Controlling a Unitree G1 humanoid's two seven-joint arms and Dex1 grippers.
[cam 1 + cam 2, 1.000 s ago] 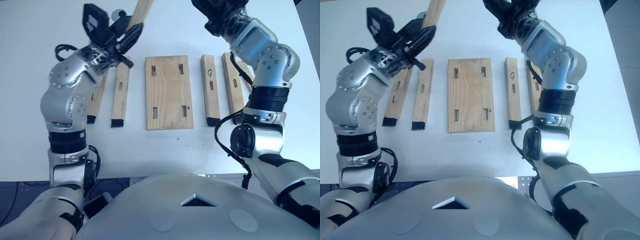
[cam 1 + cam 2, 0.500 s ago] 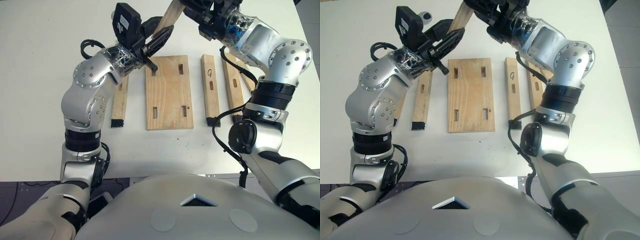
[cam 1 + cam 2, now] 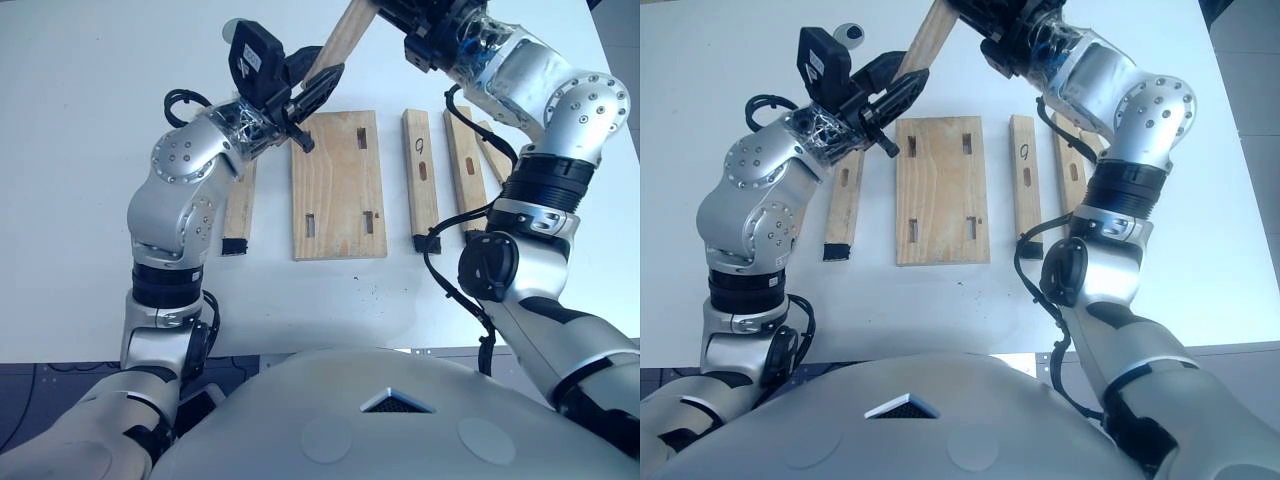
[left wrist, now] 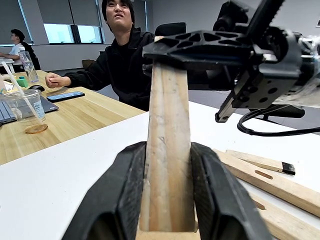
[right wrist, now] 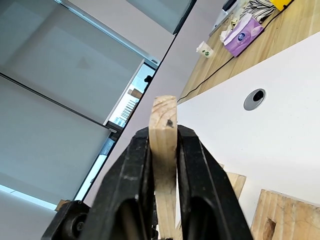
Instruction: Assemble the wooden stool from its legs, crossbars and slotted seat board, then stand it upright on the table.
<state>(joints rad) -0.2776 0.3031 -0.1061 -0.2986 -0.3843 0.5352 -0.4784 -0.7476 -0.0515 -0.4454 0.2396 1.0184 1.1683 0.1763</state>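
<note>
Left claw [image 4: 167, 150] and right claw [image 5: 164, 132] both clamped on one wooden bar [image 3: 340, 40], tilted above seat board [image 3: 338, 185] on bench [image 3: 80, 200].

The bar [image 4: 167, 150] I grip is pale bare wood, unvarnished, with fine straight grain and a rougher sawn end. My left tool [image 4: 167, 200] has black plastic fingers [image 4: 125, 195], smooth with a dull sheen. My right tool [image 5: 164, 150] is the same black plastic. The seat board [image 3: 338, 185] is raw light wood, matt, its grain plain to see. The slotted legs [image 3: 421, 180] match it, tipped in matt black. The worktop [image 3: 100, 150] is smooth, white and matt.
</note>
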